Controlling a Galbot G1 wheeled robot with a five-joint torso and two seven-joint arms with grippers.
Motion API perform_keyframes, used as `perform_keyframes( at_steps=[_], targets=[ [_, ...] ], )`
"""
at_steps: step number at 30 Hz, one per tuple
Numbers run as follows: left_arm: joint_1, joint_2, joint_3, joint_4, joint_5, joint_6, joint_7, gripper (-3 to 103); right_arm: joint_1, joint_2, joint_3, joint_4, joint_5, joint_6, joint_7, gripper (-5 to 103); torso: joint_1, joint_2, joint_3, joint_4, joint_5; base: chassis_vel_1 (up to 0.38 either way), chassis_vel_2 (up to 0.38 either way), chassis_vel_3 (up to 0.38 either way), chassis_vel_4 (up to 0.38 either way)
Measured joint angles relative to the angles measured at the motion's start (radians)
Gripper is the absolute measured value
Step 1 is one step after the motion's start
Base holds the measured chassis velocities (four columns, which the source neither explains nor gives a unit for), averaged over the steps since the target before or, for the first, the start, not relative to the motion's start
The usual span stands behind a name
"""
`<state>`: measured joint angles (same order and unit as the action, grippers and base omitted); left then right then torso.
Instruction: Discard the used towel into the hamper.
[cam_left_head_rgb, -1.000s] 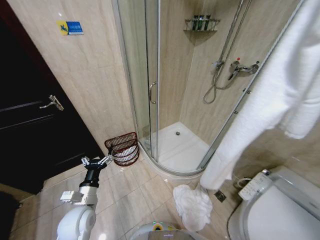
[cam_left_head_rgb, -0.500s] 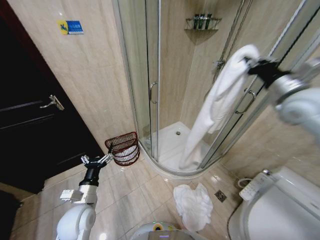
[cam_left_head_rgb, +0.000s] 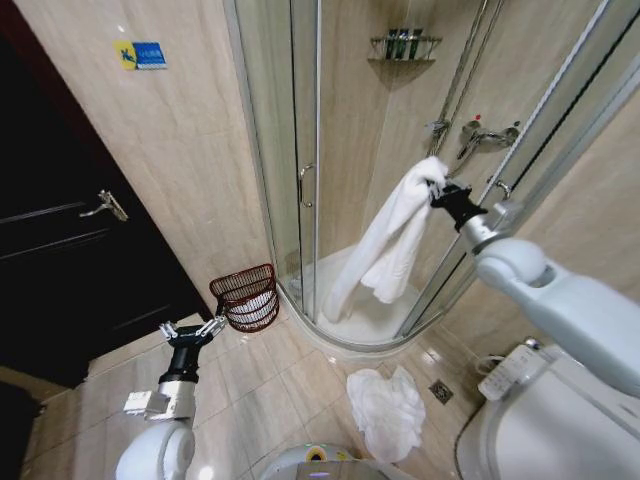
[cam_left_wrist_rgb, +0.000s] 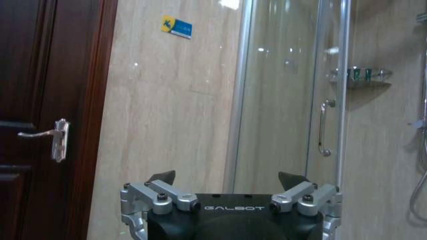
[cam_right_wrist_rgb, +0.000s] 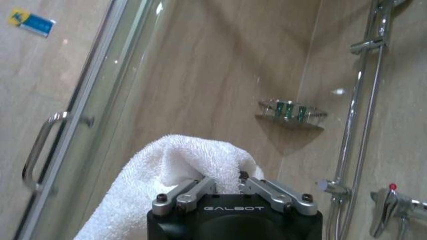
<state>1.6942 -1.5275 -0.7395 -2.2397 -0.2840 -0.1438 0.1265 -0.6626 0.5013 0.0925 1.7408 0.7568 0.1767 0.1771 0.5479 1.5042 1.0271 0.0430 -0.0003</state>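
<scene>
R end effector (cam_right_wrist_rgb: 225, 186) pinching towel (cam_left_head_rgb: 385, 240), hamper (cam_left_head_rgb: 247, 297) below

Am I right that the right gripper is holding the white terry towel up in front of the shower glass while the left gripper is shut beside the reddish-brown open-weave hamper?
Not quite: the left gripper is open, as the head view shows. The rest stands: the right gripper holds the white terry towel before the shower glass, and the left one is beside the reddish-brown open-weave hamper.

Warm indoor light, glare on glass, bowed edges
</scene>
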Motion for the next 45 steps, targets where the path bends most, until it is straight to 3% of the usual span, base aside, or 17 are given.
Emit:
perform_keyframes(
  at_steps=[2,8,12,13,16,17,19,23,34,38,40,41,45],
  targets=[
    [0.001,-0.001,0.003,0.000,0.010,0.000,0.000,100,-0.095,0.049,0.061,-0.023,-0.075,0.042,-0.022,9,0.000,0.000,0.000,0.0001,-0.0001,0.000,0.000,0.000,0.000],
    [0.006,-0.010,0.006,-0.006,0.023,0.000,0.000,100,-0.335,0.140,0.219,0.049,-0.161,0.038,-0.034,9,0.000,0.000,0.000,-0.0006,0.0014,0.000,0.000,0.000,0.000],
    [0.009,-0.021,0.006,-0.012,0.029,0.000,-0.001,100,-0.573,0.228,0.415,0.291,-0.196,-0.059,-0.007,9,0.000,0.000,0.000,-0.0002,-0.0008,0.000,0.000,0.000,0.000],
    [0.009,-0.021,0.006,-0.012,0.029,0.000,-0.001,100,-0.573,0.228,0.415,0.291,-0.196,-0.059,-0.007,9,0.000,0.000,0.000,-0.0002,-0.0008,0.000,0.000,0.000,0.000],
    [0.012,-0.028,0.009,-0.021,0.028,0.000,-0.001,100,-0.706,0.273,0.495,0.475,-0.197,-0.168,0.018,9,0.000,0.000,0.000,-0.0005,0.0002,0.000,0.000,0.000,0.000],
    [0.012,-0.028,0.009,-0.021,0.028,0.000,-0.001,100,-0.706,0.273,0.495,0.475,-0.197,-0.168,0.018,9,0.000,0.000,0.000,-0.0005,0.0002,0.000,0.000,0.000,0.000],
    [0.015,-0.030,0.008,-0.032,0.020,-0.002,-0.001,100,-0.768,0.302,0.536,0.615,-0.191,-0.257,0.048,9,0.000,0.000,0.000,-0.0003,0.0000,0.000,0.000,0.000,0.000],
    [0.019,-0.032,0.005,-0.047,0.009,-0.005,-0.001,100,-0.813,0.336,0.590,0.715,-0.178,-0.339,0.076,9,0.000,0.000,0.000,-0.0002,0.0001,0.000,0.000,0.000,0.000],
    [0.029,-0.042,-0.004,-0.034,0.007,-0.072,0.006,100,-0.826,0.411,0.835,0.770,-0.111,-0.467,0.017,9,0.000,0.000,0.000,-0.0002,0.0005,0.000,0.000,0.000,0.000],
    [0.030,-0.047,-0.007,-0.012,0.007,-0.107,0.008,100,-0.819,0.465,0.827,0.769,-0.133,-0.509,-0.013,9,0.000,0.000,0.000,-0.0001,-0.0002,0.000,0.000,0.000,0.000],
    [0.032,-0.052,-0.006,0.000,0.008,-0.125,0.008,100,-0.827,0.524,0.753,0.767,-0.216,-0.489,-0.027,9,0.000,0.000,0.000,-0.0003,0.0007,0.000,0.000,0.000,0.000],
    [0.032,-0.052,-0.006,0.000,0.008,-0.125,0.008,100,-0.827,0.524,0.753,0.767,-0.216,-0.489,-0.027,9,0.000,0.000,0.000,-0.0003,0.0007,0.000,0.000,0.000,0.000],
    [0.020,-0.046,-0.007,0.008,0.000,-0.132,0.006,100,-0.796,0.595,0.585,0.764,-0.366,-0.465,-0.017,9,0.000,0.000,0.000,-0.0001,0.0001,0.000,0.000,0.000,0.000]
  ],
)
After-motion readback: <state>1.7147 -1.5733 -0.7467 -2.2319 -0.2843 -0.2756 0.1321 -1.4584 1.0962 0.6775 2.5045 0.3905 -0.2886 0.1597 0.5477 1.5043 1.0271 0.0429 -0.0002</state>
